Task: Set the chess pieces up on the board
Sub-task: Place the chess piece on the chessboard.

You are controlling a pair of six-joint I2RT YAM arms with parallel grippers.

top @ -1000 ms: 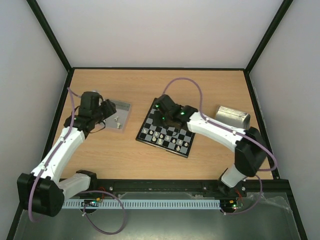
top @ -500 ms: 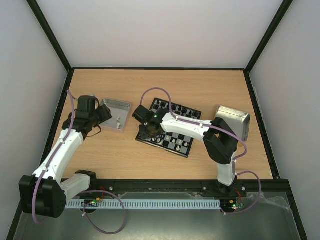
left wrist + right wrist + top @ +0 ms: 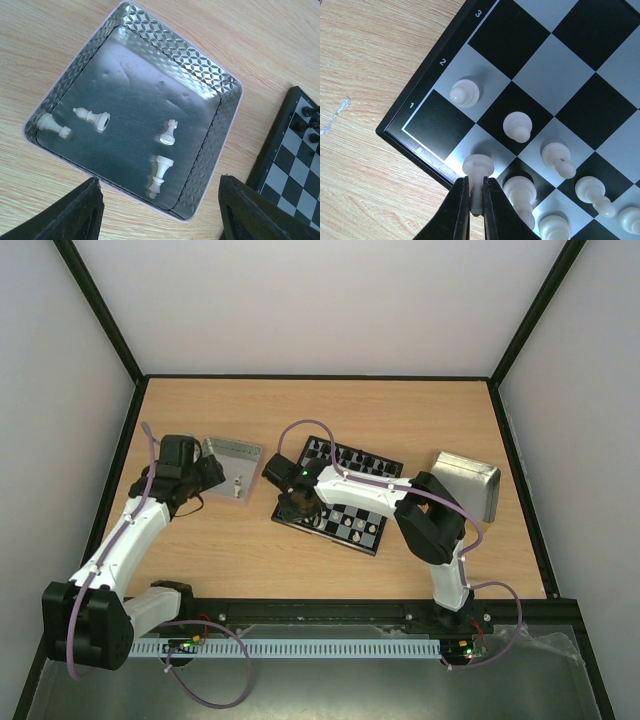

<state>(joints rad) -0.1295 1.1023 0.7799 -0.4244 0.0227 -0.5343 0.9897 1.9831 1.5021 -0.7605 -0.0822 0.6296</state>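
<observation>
You're holding the right pincer (image 3: 476, 192) over the chessboard's a1 corner, clamping a white piece (image 3: 478, 167) for the board's (image 3: 570, 50) back rank; the left pincer (image 3: 159, 180) is hanging open.

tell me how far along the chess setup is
Partly done. Done: black pieces line the far edge of the board, and several white pieces stand in its near rows. In hand: the right hand is shut on a white piece beside the empty corner square a1. Left: four loose white pieces lie in the metal tray under the open left hand.
</observation>
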